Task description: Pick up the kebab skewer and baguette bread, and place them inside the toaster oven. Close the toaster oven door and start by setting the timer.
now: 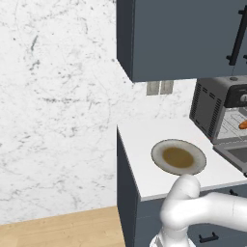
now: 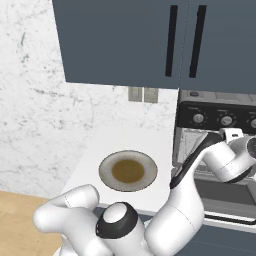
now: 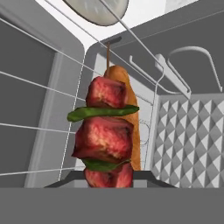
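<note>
My gripper (image 3: 109,179) is clamped on the kebab skewer (image 3: 106,131), which stands up from between the finger tips inside the toaster oven (image 1: 212,108), above the wire rack (image 3: 39,122). The baguette bread (image 3: 131,131) lies on that rack directly behind the skewer. The toaster oven door (image 1: 234,154) is folded down open. The plate (image 1: 178,157) sits on the counter (image 1: 140,140) beside the oven.
</note>
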Tool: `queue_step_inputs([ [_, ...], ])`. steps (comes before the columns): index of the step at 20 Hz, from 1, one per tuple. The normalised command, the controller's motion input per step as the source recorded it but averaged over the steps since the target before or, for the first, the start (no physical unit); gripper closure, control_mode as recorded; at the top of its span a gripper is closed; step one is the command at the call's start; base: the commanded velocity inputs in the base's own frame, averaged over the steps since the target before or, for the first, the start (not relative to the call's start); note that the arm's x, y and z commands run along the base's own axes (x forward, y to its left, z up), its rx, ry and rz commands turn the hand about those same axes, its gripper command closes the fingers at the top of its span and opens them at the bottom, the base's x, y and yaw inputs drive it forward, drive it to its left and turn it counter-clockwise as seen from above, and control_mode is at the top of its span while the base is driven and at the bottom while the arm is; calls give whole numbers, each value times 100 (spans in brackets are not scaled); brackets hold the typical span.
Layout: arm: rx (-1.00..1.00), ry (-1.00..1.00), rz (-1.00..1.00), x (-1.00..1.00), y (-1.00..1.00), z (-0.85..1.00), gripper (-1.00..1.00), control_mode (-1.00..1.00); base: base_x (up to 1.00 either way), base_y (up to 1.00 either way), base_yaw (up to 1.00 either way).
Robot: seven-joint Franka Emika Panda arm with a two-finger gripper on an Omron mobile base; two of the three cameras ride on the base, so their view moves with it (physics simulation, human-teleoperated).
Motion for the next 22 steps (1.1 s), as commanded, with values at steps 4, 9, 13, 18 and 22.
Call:
queue_step_inputs([
  [4, 0, 0, 0, 0, 0, 0, -100, -100, 0, 0, 0],
  [9, 0, 0, 0, 0, 0, 0, -100, -100, 0, 0, 0],
  [13, 0, 0, 0, 0, 0, 0, -100, -100, 0, 0, 0],
  [18, 0, 0, -7, -2, 0, 14, -100, -100, 0, 0, 0],
  [22, 7, 1, -23, -31, -2, 47, -100, -100, 0, 0, 0],
])
